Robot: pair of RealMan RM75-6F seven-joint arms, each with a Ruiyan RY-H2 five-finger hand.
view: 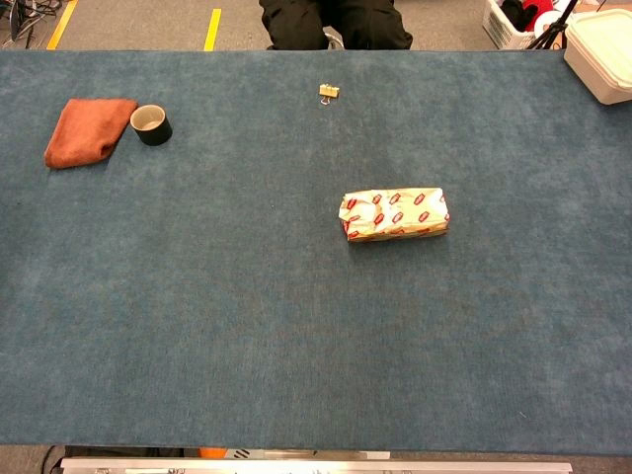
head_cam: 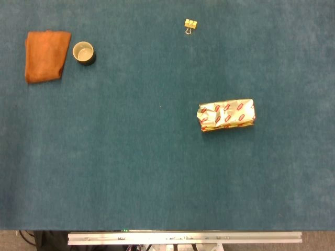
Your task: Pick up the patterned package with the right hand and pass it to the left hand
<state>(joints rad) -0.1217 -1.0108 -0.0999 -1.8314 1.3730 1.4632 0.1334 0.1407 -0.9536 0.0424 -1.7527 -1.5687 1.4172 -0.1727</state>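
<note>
The patterned package point(head_cam: 226, 115) point(view: 394, 214) is a gold-wrapped block with red and white marks. It lies flat on the blue table cloth point(head_cam: 157, 172) point(view: 247, 336), right of the middle, long side running left to right. Neither hand shows in the head view or the chest view, and nothing touches the package.
An orange cloth point(head_cam: 46, 55) point(view: 87, 129) lies at the far left with a small dark cup point(head_cam: 84, 53) point(view: 151, 124) beside it. A gold binder clip point(head_cam: 190, 24) point(view: 329, 91) sits near the far edge. A white bin point(view: 604, 51) stands off the table's far right corner.
</note>
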